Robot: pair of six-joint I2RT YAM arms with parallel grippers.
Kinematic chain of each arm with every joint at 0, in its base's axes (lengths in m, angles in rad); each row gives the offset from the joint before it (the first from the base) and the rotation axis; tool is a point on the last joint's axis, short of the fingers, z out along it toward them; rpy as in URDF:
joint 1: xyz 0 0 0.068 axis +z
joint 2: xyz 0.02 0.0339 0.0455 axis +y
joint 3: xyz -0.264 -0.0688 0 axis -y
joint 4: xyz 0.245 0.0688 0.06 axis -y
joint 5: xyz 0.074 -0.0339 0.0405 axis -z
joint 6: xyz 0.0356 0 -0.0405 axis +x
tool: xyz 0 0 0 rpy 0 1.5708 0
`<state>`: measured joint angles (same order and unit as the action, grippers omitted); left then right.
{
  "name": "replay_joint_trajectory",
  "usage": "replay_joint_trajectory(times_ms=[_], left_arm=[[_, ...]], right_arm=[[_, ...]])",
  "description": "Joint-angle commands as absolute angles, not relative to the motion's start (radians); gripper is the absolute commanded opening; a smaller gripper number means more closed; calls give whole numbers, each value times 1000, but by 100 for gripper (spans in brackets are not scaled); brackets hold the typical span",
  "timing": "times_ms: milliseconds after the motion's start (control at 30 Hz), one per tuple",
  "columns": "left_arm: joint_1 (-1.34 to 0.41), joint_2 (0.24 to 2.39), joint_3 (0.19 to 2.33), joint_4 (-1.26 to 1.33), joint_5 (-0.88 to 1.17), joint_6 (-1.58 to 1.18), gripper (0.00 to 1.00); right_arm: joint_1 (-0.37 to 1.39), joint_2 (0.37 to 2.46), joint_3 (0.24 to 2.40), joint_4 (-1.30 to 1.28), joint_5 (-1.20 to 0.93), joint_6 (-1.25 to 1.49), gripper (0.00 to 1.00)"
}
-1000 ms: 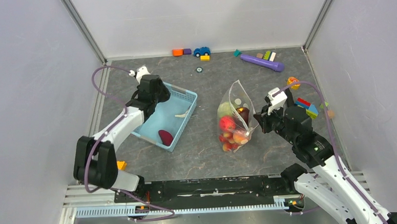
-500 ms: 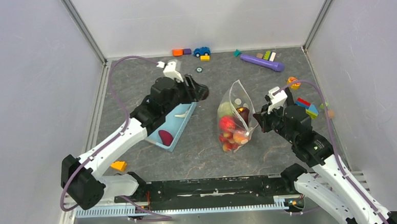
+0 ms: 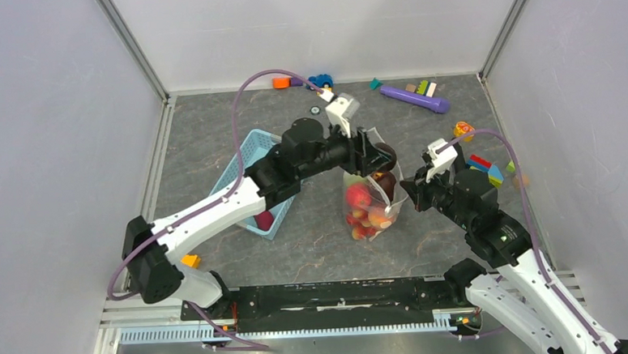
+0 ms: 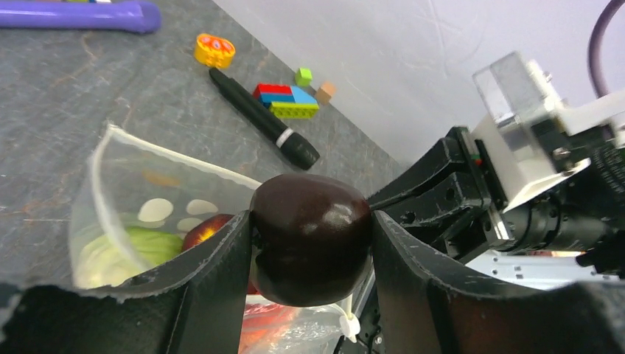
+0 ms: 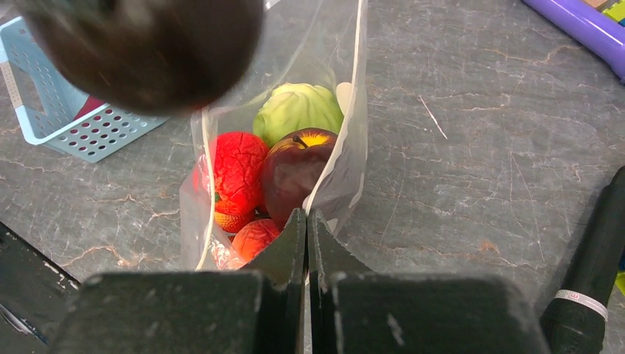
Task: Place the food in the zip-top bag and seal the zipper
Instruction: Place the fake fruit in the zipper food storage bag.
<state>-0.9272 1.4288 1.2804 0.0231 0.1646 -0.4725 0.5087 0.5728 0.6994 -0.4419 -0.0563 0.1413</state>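
- My left gripper (image 3: 374, 156) is clamped on a dark maroon fruit (image 4: 309, 247), one finger on each side, and hangs over the open mouth of the zip-top bag (image 5: 345, 173).
- My right gripper (image 5: 306, 221) has its jaws pressed together on the near rim of the bag, pinching the thin film to hold the mouth open.
- Risk one: the fruit looks wide against the mouth; if I let go off-centre, I judge it strikes the rim and rolls off across the table.
- Risk two: if I lower too far, the left fingers could press the bag wall, fold the mouth shut or drag the film out of the right pinch; the bag would then slump and could spill.
- Risk three: the added weight landing may tip the bag sideways, since only one rim is held.
- The bag holds a green cabbage (image 5: 297, 108), a dark red apple (image 5: 295, 166), a red bumpy fruit (image 5: 237, 168) and an orange piece (image 5: 253, 237); more red pieces lie beneath, too crowded to name.
- The zipper (image 5: 360, 66) is not yet sealed.
- The light blue basket (image 3: 241, 160) lies to the left of the bag, well apart from it; a magenta piece (image 3: 263, 220) rests in it.
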Motion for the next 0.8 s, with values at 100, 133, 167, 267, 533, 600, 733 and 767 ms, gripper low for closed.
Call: replay_joint_trajectory(times_ms=[100, 133, 167, 267, 533, 600, 733, 767], left_arm=[[-965, 1515, 1376, -91, 151, -365, 2], [-964, 1515, 1364, -97, 135, -366, 2], [-965, 1516, 1358, -106, 122, -367, 2], [-966, 1523, 1351, -141, 76, -366, 2], [-981, 1644, 1506, -300, -137, -390, 5], [-987, 1679, 1539, -315, -146, -398, 6], [-998, 1724, 1592, -350, -209, -387, 14], [-1001, 1730, 1603, -364, -242, -384, 15]], right_arm=[[510, 538, 749, -407, -50, 135, 0], [511, 536, 747, -408, -43, 133, 0], [511, 537, 747, -408, -39, 132, 0], [511, 533, 749, -408, -38, 126, 0], [511, 530, 734, -392, -60, 120, 0], [511, 529, 732, -389, -67, 121, 0], [511, 528, 732, -389, -66, 115, 0], [511, 526, 730, -387, -64, 114, 0]])
